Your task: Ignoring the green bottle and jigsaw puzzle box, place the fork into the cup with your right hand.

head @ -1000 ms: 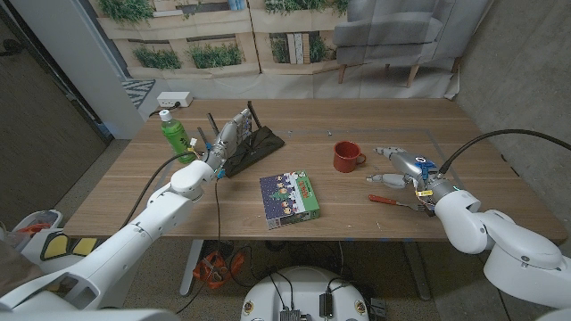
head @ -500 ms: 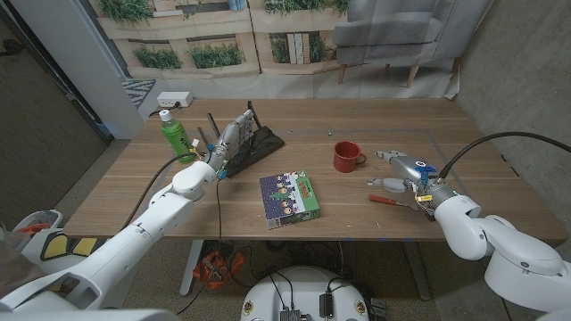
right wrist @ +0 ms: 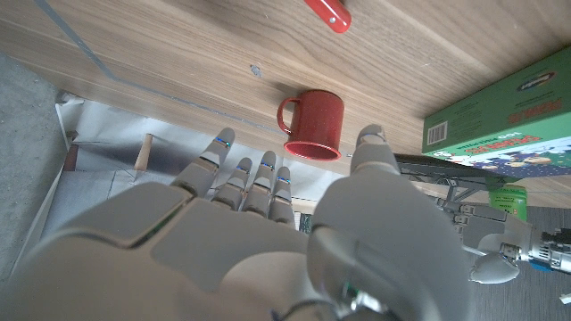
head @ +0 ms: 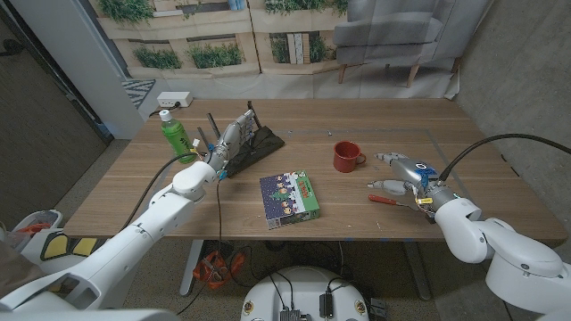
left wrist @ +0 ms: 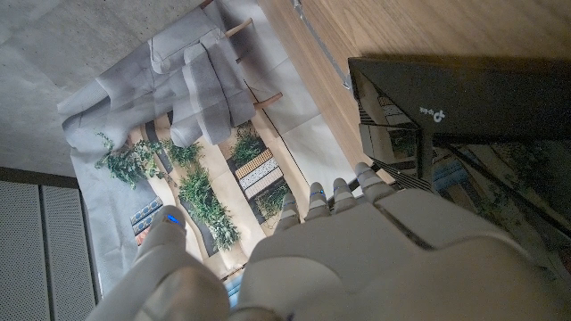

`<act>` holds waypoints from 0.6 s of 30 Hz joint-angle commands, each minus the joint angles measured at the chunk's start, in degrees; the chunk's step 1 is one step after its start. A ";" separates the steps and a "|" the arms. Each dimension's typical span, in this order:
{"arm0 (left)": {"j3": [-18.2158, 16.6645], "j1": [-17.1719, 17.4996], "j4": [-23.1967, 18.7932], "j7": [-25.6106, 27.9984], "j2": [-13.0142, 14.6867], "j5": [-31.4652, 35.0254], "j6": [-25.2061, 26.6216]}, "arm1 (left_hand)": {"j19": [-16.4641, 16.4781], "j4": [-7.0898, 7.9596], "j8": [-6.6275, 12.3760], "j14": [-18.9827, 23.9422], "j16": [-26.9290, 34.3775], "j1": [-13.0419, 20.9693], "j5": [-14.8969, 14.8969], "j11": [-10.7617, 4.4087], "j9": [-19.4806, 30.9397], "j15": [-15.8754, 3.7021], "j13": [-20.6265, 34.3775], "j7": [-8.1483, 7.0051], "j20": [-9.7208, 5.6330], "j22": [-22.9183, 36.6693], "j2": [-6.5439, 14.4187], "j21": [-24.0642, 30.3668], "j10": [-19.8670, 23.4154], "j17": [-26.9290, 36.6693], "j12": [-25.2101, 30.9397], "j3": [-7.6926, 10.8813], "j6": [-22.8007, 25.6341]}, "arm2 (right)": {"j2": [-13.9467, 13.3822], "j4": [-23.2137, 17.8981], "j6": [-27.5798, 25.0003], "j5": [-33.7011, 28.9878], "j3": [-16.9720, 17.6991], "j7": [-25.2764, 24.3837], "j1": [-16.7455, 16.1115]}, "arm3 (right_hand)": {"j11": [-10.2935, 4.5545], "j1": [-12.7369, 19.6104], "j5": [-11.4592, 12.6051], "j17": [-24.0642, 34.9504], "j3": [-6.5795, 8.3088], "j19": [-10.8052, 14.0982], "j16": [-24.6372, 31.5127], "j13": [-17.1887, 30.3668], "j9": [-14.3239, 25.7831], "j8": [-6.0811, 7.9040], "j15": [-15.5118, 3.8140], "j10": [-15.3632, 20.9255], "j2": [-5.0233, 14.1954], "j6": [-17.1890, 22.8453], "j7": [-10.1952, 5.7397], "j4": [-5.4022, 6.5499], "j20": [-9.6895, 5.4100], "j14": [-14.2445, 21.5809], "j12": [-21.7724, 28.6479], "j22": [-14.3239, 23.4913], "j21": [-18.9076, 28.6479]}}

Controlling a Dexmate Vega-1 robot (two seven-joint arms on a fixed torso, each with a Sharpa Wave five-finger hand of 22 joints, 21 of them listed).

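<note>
We see the right hand [head: 403, 175] hovering over the wooden table [head: 375, 125] with its fingers [head: 385, 156] spread and nothing in them. The fork [head: 387, 200], red-handled, lies on the table just under and beside the thumb [head: 382, 185]; from the head view we cannot tell whether the thumb touches it. In the right wrist view the fork's red handle [right wrist: 328, 13] shows beyond the fingertips, apart from them. The red cup [head: 346, 156] stands upright ahead of the right fingertips, near but not touching, its handle turned toward them; the right wrist view shows the cup [right wrist: 314, 123] straight past the extended fingers [right wrist: 241, 178].

The left hand [head: 230, 140] is raised at the far left of the table, fingers extended and grasping nothing, next to a black device [head: 259, 143] with antennas. The green bottle [head: 174, 135] stands upright just beside the left hand. The jigsaw puzzle box [head: 290, 197] lies flat between the two hands, well apart from both sets of fingers.
</note>
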 commanded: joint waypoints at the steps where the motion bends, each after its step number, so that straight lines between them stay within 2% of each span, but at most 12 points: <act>1: 0.26 -0.25 -0.36 -0.58 0.32 0.16 0.51 | -0.20 -0.29 0.26 -1.93 0.22 0.10 -0.04 0.29 0.17 0.11 0.26 -0.17 0.31 0.27 0.27 0.36 0.13 0.13 -0.05 0.11 0.59 | -0.95 0.86 1.06 0.61 0.04 -1.59 -0.75 | -0.02 0.57 0.16 0.31 0.57 0.38 -0.15 0.21 0.09 -0.33 -4.70 -0.14 0.03 0.04 0.14 -0.01 -0.02 0.59 -0.17 0.12 0.34; 6: 0.21 -0.24 -0.71 -0.49 0.48 0.15 0.84 | -0.19 -0.30 0.25 -1.93 0.22 0.10 -0.04 0.28 0.17 0.11 0.26 -0.16 0.31 0.27 0.28 0.36 0.05 0.13 -0.09 0.10 0.59 | -0.72 1.59 2.86 1.32 0.55 -3.11 -1.42 | -0.36 0.70 0.18 0.34 0.61 0.08 -0.27 0.23 0.09 -0.28 -4.66 0.19 0.02 0.22 -0.05 -0.03 0.08 0.35 -0.03 0.12 0.18; 18: 0.38 -0.41 -1.33 -0.50 0.75 0.38 1.47 | -0.23 -0.30 0.25 -1.92 0.22 0.11 -0.04 0.25 0.17 0.11 0.26 -0.13 0.31 0.27 0.31 0.34 0.13 0.13 -0.07 0.08 0.60 | -2.93 2.26 4.29 1.64 1.26 -2.13 -1.81 | -0.39 0.82 0.20 0.40 0.64 -0.07 -0.30 0.26 0.10 -0.26 -4.91 0.35 0.05 0.46 -0.24 0.01 0.00 0.35 0.05 0.13 0.08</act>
